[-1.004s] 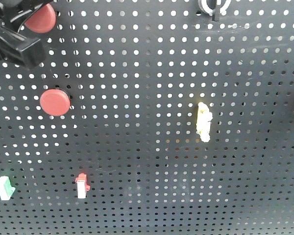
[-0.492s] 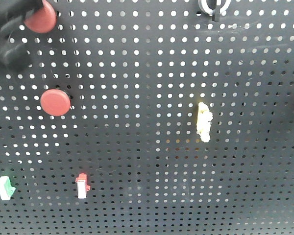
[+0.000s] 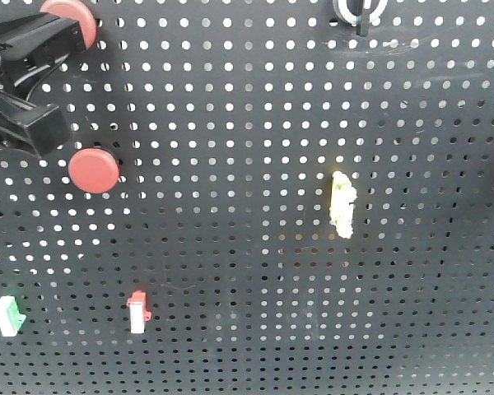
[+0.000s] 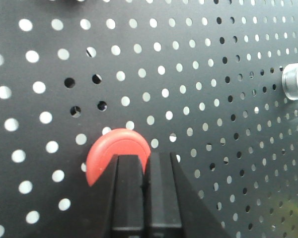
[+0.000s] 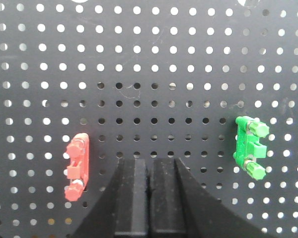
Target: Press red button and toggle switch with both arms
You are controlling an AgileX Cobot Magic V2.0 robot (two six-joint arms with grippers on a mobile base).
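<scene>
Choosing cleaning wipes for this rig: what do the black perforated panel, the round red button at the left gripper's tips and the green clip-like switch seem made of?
Black perforated panel: probably painted sheet metal, matte, with crisp punched holes.
Round red button: likely moulded plastic, smooth dome, soft sheen.
Green clip-like switch: plastic, glossy, with moulded round pegs.

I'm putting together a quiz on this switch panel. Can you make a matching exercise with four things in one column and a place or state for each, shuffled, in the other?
Things:
1. left end effector
2. right end effector
3. yellow part
4. silver-rimmed knob

Places or states:
A. at the right edge of the left wrist view
B. shut, in front of the red button
C. shut, between the red switch and the green switch
D. right of centre in the front view

Pairs: 1-B, 2-C, 3-D, 4-A
</scene>
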